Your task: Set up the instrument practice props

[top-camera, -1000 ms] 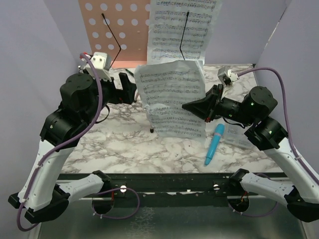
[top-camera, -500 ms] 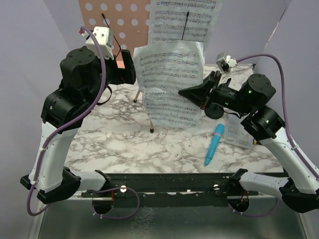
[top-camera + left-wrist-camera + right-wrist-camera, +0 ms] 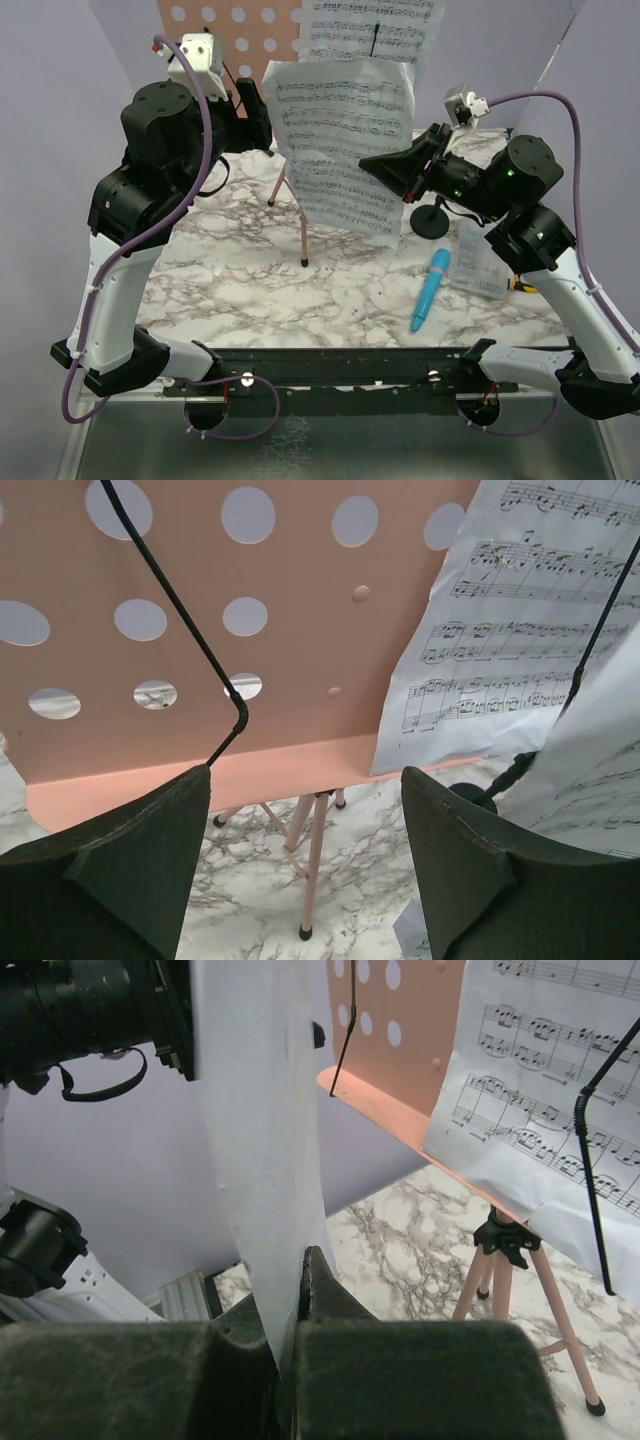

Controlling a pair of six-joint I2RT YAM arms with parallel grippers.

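Note:
The pink perforated music stand (image 3: 228,28) is upright at the back on tripod legs (image 3: 315,860). One white sheet-music page (image 3: 372,22) rests on its right half behind a black wire arm. My right gripper (image 3: 295,1290) is shut on the right edge of a second sheet-music page (image 3: 345,140), holding it upright in the air before the stand. My left gripper (image 3: 305,880) is open at that page's left edge, facing the stand's ledge, with nothing between its fingers. The blue toy microphone (image 3: 431,290) lies on the table at front right. The black mic stand (image 3: 431,222) stands below my right arm.
A clear plastic box (image 3: 478,268) lies on the marble table (image 3: 240,290) under my right arm, with a small yellow-green object (image 3: 520,283) beside it. Lavender walls (image 3: 60,120) close in both sides and the back.
Both arms have lifted and moved toward the back. The held page has risen a little higher in front of the stand.

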